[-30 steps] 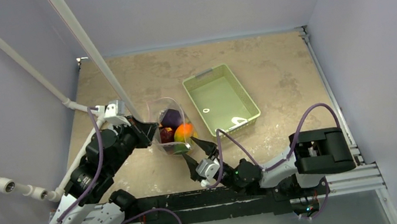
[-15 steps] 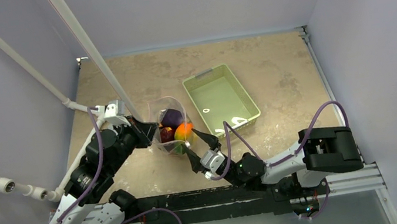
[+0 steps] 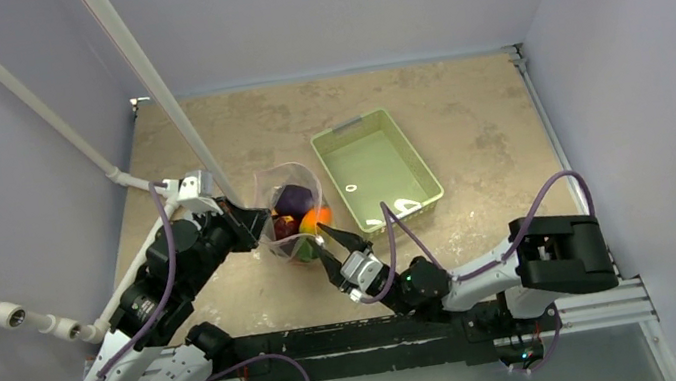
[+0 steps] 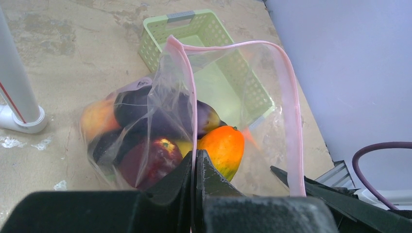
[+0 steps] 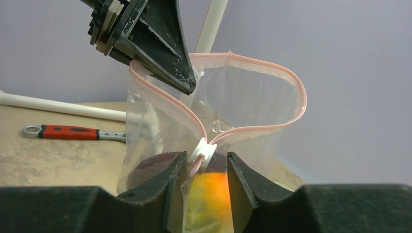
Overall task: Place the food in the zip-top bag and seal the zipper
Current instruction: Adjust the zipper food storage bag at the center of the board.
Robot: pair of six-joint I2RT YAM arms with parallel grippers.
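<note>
We log the sealing step: food (image 4: 222, 148) inside the zip-top bag (image 4: 165, 102) beside the basket (image 4: 154, 46), left gripper (image 4: 195, 158) clamped on the zipper (image 4: 292, 121), right gripper (image 5: 206, 155) agape astride the slider (image 5: 202, 150); next, we judge, pinch and slide across.

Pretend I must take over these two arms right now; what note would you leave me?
Left gripper: shut on the zipper strip, holding the zip-top bag up.
Right gripper: open, jaws either side of the white slider tab.
Done: food is inside the bag.
To do: grip the slider and run it along the open mouth to seal.
</note>
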